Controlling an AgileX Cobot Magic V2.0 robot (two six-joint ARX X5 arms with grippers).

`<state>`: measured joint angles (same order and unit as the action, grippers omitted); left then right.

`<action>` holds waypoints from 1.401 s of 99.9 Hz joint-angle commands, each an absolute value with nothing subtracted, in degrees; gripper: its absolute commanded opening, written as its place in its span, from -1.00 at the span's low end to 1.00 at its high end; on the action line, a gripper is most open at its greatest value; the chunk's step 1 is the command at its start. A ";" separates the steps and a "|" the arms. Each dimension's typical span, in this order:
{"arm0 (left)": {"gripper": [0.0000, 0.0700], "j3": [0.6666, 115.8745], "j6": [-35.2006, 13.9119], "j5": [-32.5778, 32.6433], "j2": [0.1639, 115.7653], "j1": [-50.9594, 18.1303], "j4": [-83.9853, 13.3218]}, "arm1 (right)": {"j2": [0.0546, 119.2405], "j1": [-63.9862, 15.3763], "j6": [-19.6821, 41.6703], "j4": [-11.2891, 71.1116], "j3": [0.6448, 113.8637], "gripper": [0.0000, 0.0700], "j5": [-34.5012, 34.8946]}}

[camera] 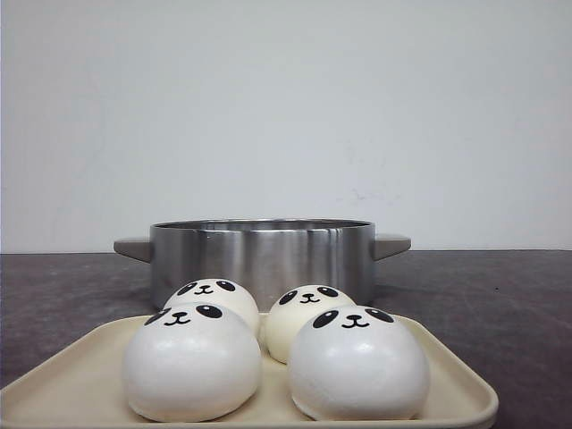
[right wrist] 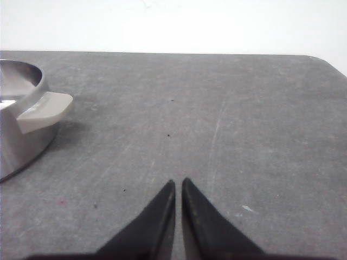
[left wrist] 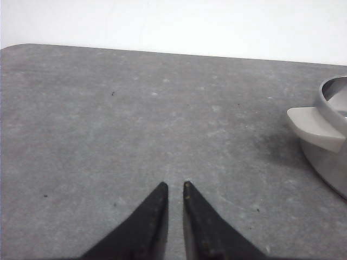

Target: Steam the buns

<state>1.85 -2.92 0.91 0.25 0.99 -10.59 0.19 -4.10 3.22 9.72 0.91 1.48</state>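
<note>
Several white panda-faced buns sit on a cream tray at the front: front left, front right, back left, back right. Behind them stands a steel pot with grey handles. Neither gripper shows in the front view. My left gripper is shut and empty over bare table, left of the pot. My right gripper is shut and empty over bare table, right of the pot.
The grey table runs back to a white wall. The pot's handles stick out towards each gripper: the left one and the right one.
</note>
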 commanded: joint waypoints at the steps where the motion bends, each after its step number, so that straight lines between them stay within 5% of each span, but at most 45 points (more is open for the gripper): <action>1: -1.00 0.80 -2.37 0.62 0.19 1.06 -10.79 | 0.21 -4.14 2.96 9.04 0.71 -0.96 1.50; 93: -1.00 0.80 -2.37 0.62 0.19 1.06 -10.76 | 0.21 -4.27 3.42 8.56 0.71 -0.96 1.61; 118: -1.00 1.43 -7.97 -0.69 0.19 1.06 -10.66 | 0.21 -4.27 21.41 -3.66 0.84 -0.97 10.20; 140: -1.00 5.67 -14.94 -0.64 0.19 1.06 -10.66 | 0.23 -4.25 28.58 -9.98 3.22 -0.98 10.52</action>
<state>3.40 -11.44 -0.36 0.25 0.99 -11.60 0.19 -4.16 23.70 -10.85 1.34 10.44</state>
